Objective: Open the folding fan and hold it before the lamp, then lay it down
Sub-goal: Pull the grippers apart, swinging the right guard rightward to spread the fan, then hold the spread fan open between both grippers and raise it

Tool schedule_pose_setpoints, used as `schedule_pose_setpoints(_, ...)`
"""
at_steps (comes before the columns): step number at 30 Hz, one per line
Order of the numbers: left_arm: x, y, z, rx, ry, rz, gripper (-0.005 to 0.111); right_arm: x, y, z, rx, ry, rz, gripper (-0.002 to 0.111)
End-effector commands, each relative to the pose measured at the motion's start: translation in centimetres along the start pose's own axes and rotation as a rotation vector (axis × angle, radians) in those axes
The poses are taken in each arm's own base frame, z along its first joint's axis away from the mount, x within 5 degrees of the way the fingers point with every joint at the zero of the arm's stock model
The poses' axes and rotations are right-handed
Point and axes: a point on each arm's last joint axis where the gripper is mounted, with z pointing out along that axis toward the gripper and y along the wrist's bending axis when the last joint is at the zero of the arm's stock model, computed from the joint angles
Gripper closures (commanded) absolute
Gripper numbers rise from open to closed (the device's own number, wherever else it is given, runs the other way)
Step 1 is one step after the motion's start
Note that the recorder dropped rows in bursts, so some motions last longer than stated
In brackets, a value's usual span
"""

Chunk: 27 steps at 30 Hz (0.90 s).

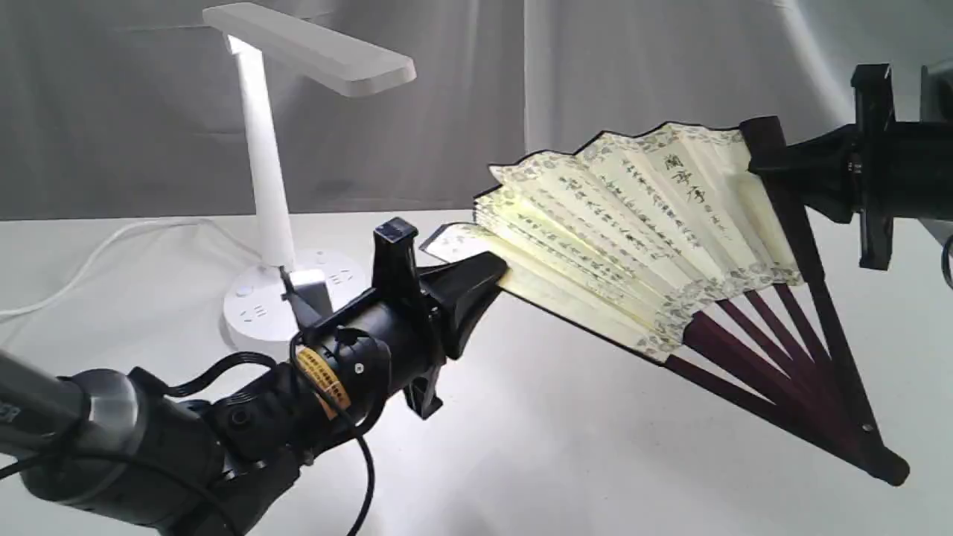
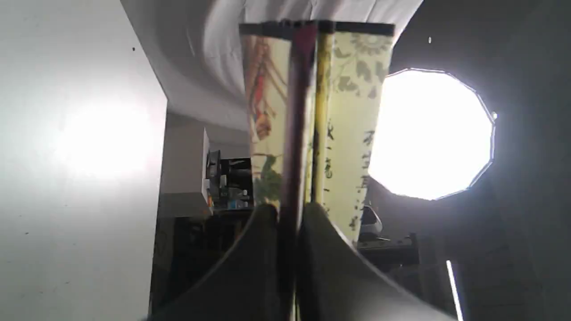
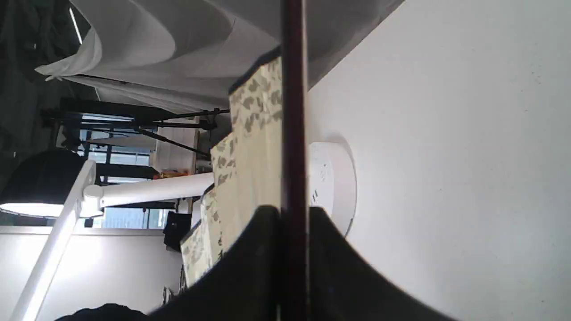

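White tabletop (image 1: 558, 447) below, grey curtain (image 1: 670, 74) behind, and between them the folding fan (image 1: 633, 223) hangs in the air, partly spread, calligraphy facing out, its rivet end dipping low toward the table on the right. My left gripper (image 1: 491, 272) is pinched tight on the lower guard's tip, and my right gripper (image 1: 765, 160) is clamped on the other maroon guard up high. Off past my left claw stands the lamp (image 1: 268, 186), lit, on the tabletop.
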Motion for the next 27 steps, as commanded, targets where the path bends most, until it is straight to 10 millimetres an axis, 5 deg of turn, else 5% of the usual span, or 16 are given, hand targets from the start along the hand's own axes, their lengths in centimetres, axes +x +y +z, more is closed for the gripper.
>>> schedule_pose_setpoints(1,-0.3,-0.9,-1.1,0.023,-0.06,0.016,0.107,0.2,-0.6,-0.8,0.012,-0.001,0.004,0.108)
schedule_pose_setpoints(9,-0.6,-1.7,-3.6,0.007,-0.175,0.024,0.107,0.7,-1.0,-0.8,0.008,0.01,0.028,0.108)
schedule_pose_setpoints(17,1.3,-2.4,-4.6,0.015,-0.297,-0.018,0.107,0.7,-1.0,-0.9,0.003,0.017,0.028,0.108)
schedule_pose_setpoints(27,2.7,-2.2,-5.3,-0.008,-0.465,-0.038,0.107,-0.8,-2.2,-4.6,0.0,-0.071,0.058,0.108)
